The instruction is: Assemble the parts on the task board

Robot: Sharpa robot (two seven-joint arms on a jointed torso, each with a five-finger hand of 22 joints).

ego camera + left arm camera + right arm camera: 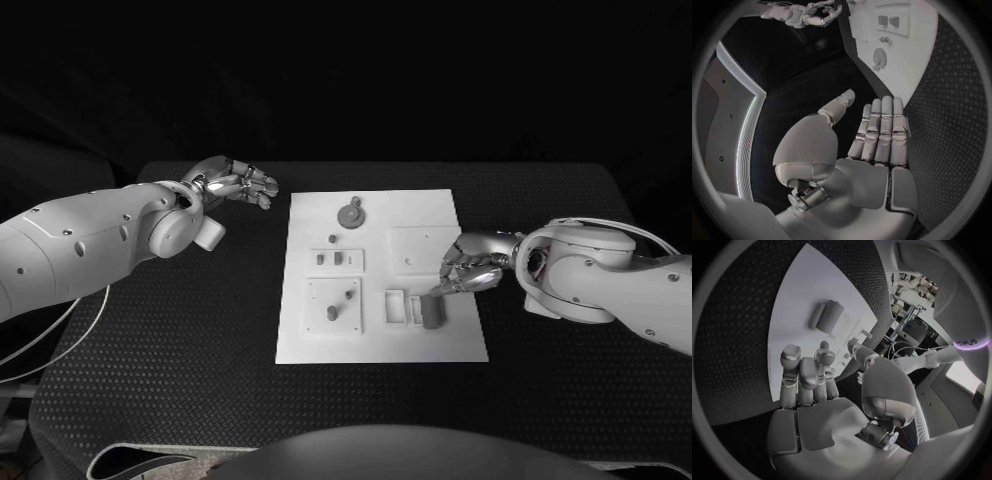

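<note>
task board (378,345): flat white rigid plate, centre of the head view, lying on the bench (173,360). raised white square fixtures sit on it. small grey parts: a round disc-like part (351,213) near the board's top edge, a blocky upright part (433,310) in a slot fixture at the board's lower right, small pegs (340,261) in the left-hand fixtures.

right robot hand (470,268) hovers over the board's right edge, just above and beside the blocky part; fingers curled partway, apart, nothing visibly between them. judged empty, fairly narrow spread. left robot hand (234,184) sits off the board at upper left of the frame, fingers extended together, thumb apart, holding nothing.

risks (judgement):
- parts look small, smooth, hard plastic; metal fingertips could slip off or flick one across the plate.
- the blocky part stands tall in its slot; a sideways brush could tip or jam it.
- board appears unclamped; a downward or lateral push may slide it on the bench.

bench surface: black, dimpled mat texture, likely some grip.
</note>
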